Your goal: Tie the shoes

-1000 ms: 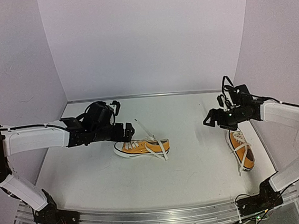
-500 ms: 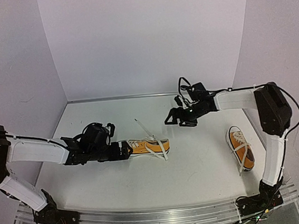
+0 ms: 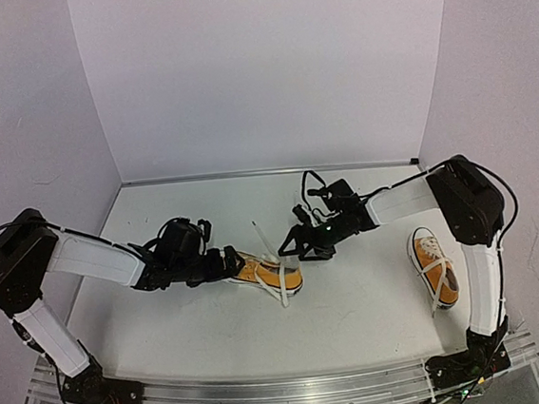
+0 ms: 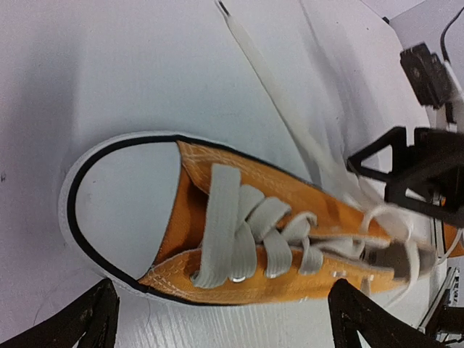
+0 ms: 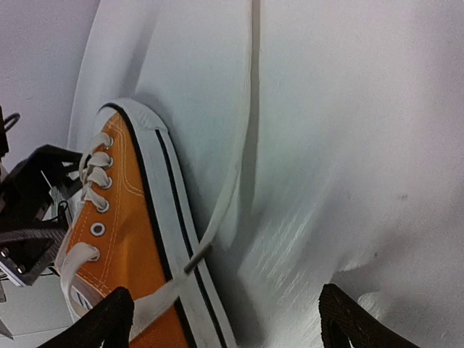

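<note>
- The left gripper (image 4: 228,322) was seen with its jaws spread wide and nothing held. The toe cap (image 4: 116,196) of the shoe (image 3: 269,273) lay just ahead of them, and contact could not be told.
- The right gripper (image 5: 225,322) was likewise wide open and empty. A loose lace (image 5: 239,159) ran along the table (image 3: 356,308) ahead of its fingers, ungripped.
- Within the last second the right arm had been swung from the right side, by the second shoe (image 3: 435,268), across to the middle. It was now placed just right of the shoe, facing the left gripper.
- In the same time the left gripper had been lowered to the shoe's left end.
- The shoe had been turned a little, its heel end toward the near edge. Its laces were left untied, one end trailing to the far side and another toward the near edge.
- The second shoe was left at the right, well apart from both grippers.
- With both grippers brought to one shoe, tying was judged to be only starting: no lace had been taken and no knot formed.
</note>
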Controlling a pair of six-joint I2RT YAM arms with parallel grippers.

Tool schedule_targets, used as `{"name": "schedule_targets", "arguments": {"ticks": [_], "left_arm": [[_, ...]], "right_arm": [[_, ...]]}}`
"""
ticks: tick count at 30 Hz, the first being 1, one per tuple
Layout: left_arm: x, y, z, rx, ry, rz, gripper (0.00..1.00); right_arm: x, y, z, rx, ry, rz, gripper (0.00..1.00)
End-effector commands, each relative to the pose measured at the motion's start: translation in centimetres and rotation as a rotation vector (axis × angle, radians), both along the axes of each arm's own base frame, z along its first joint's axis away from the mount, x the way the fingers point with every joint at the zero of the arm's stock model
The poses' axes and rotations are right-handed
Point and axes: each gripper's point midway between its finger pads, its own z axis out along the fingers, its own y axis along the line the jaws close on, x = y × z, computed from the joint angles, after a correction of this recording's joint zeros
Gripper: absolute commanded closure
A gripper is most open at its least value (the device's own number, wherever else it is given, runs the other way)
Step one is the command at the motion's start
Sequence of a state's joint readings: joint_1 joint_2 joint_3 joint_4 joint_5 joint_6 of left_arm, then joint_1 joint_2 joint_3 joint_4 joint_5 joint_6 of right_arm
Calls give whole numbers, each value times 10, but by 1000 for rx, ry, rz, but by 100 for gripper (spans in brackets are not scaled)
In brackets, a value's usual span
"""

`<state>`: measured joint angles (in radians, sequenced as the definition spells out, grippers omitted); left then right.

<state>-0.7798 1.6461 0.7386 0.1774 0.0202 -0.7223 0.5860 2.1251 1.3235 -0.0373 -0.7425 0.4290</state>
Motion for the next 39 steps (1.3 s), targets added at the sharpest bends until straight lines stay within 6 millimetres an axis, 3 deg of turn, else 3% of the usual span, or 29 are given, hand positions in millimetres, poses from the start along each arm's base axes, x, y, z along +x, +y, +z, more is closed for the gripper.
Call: {"name": "schedule_targets", "arguments": {"ticks": [1,3,5,11,15,20,24,28,30,35,39], "left_arm": [[21,-36,32,-101,-87,-99,0],[24,-45,28,-101,-84,-136,0],[27,-54,21,-106,-72,-169,0],[11,-89,10,-258,-10,-322,1],[8,-94,9,-271,-6,-361,1],[12,-76,42,-168,-120,-349,0],[13,-38,71,37,-200,-310,0],[1,4,72,243,-152,-280,1],[-10,16,70,267,-119,-274,0],[-61,11,63,143,-62,-408,1],[-76,15,58,228,-81,-440,3]], "right_arm": [[-41,18,36,79,-34,32,15],[-56,22,45,93,-43,28,15],[-74,20,41,85,-19,14,15],[-111,23,48,122,-6,-13,15],[-126,32,55,134,-11,1,16],[-119,25,62,85,-78,-16,16],[-110,13,69,3,-158,-39,16],[-99,-2,65,-98,-186,-86,18],[-96,-7,60,-119,-171,-101,19],[-77,-18,46,-180,-168,-183,28],[-40,-34,42,-272,-213,-311,40]]}}
